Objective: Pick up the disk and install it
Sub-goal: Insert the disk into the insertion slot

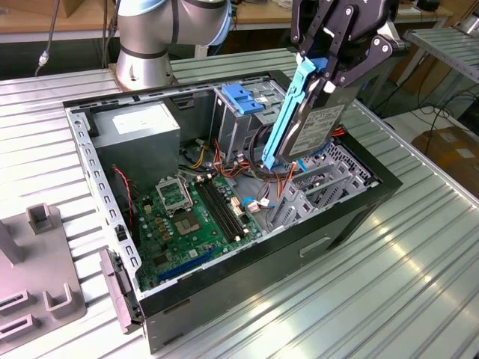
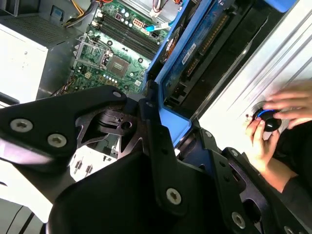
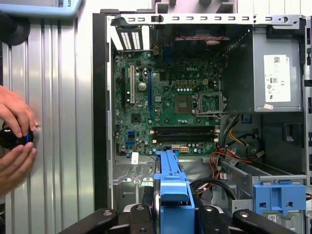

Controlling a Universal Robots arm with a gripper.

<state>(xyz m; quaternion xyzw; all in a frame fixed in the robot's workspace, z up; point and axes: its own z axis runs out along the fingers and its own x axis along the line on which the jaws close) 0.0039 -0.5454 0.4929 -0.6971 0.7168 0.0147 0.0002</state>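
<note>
Silver-grey with a blue bracket round its edges, the disk hangs steeply tilted above the open computer case, over the end at the exterior view's right. The black pincer is clenched on its upper end (the blue edge shows in both wrist views). Beside the case, a person's hands cup a small dark knob on the ribbed metal surface.

A ribbed silver metal counter gleams under bright light, with a wooden bench along the back, and a second ribbed table and a cardboard box at the exterior view's right.
</note>
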